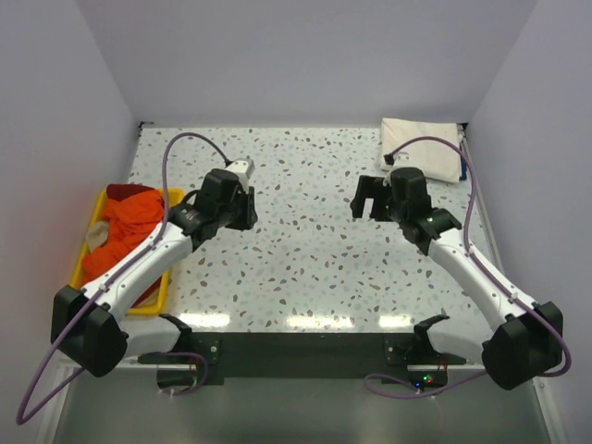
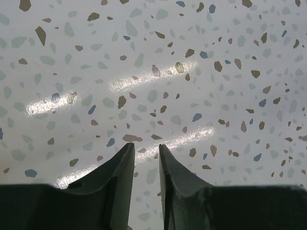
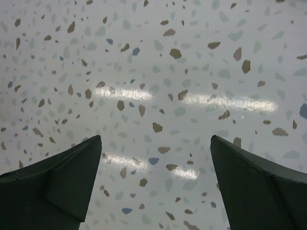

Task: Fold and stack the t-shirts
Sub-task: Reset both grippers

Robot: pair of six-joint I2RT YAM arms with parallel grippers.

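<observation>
A folded cream t-shirt [image 1: 423, 146] lies at the back right corner of the table, with a sliver of blue cloth [image 1: 462, 172] at its right edge. Crumpled orange t-shirts [image 1: 129, 227] and a red one [image 1: 125, 191] fill the yellow tray [image 1: 148, 310] on the left. My left gripper [image 1: 246, 207] [image 2: 146, 145] hovers over bare tabletop right of the tray, its jaws a narrow gap apart with nothing between them. My right gripper [image 1: 370, 198] [image 3: 156, 138] hangs over bare tabletop in front of the cream shirt, open wide and empty.
The speckled tabletop [image 1: 305, 250] is walled in white at the back and both sides. A pale scrap of cloth [image 1: 95, 238] shows at the tray's left edge. Both arm bases sit at the near edge.
</observation>
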